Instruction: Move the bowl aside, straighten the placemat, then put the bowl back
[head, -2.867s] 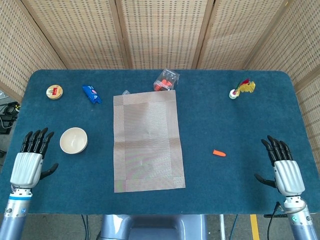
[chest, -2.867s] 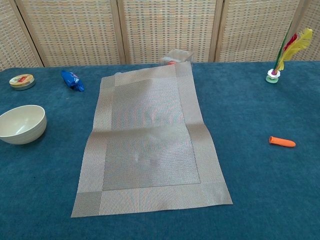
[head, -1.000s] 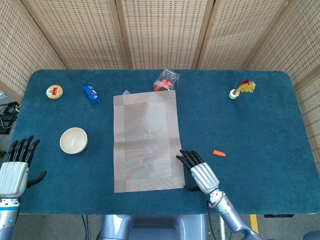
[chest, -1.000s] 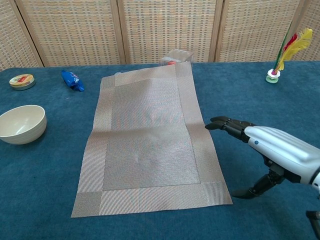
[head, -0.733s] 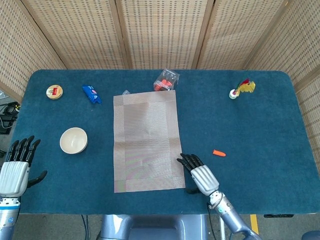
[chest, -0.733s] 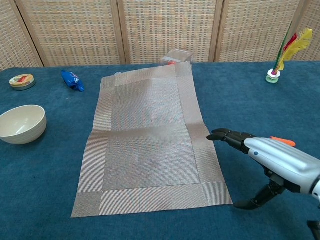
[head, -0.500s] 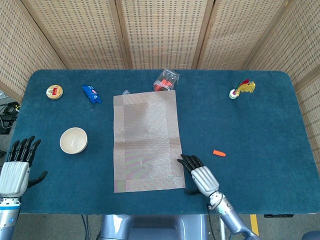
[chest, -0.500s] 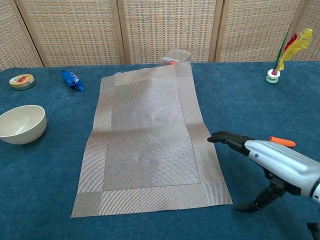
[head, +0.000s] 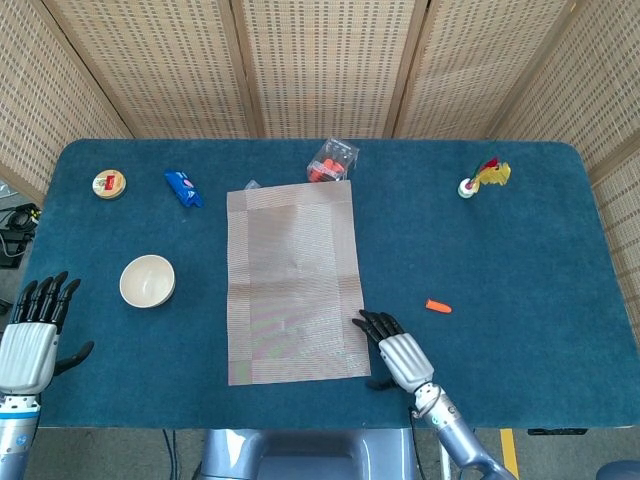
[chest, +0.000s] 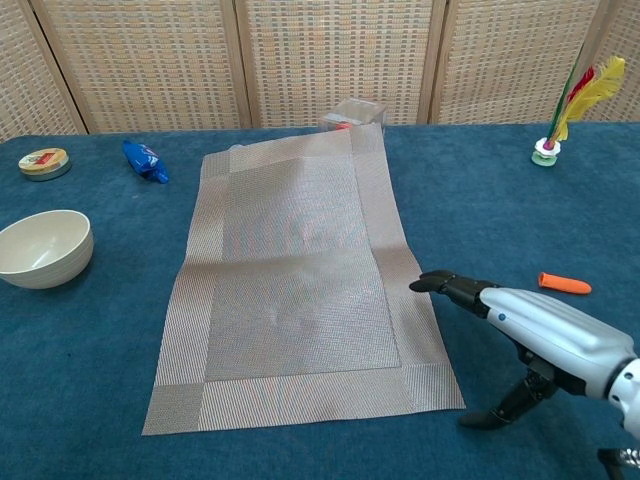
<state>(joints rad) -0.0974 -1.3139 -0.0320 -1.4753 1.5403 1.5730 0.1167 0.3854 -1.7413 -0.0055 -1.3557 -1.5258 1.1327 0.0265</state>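
Observation:
A cream bowl (head: 148, 280) (chest: 43, 248) sits on the blue table, left of the placemat. The beige woven placemat (head: 292, 282) (chest: 298, 275) lies in the middle, slightly askew, its far edge against a clear box. My right hand (head: 400, 358) (chest: 540, 325) hovers at the mat's near right corner, fingers stretched out over the mat's right edge, thumb hanging down, holding nothing. My left hand (head: 32, 339) hovers open above the table's near left edge, short of the bowl; the chest view does not show it.
A clear box with red contents (head: 333, 161) (chest: 355, 113) touches the mat's far edge. A blue packet (head: 183, 187) (chest: 145, 161) and a round tin (head: 109, 183) (chest: 45, 162) lie far left. An orange piece (head: 438, 306) (chest: 565, 284) and a feathered shuttlecock (head: 481, 178) (chest: 571, 105) are on the right.
My right hand swung in from the table's right edge to the mat's near right corner and has crept a little nearer and left. My left hand drew back slightly.

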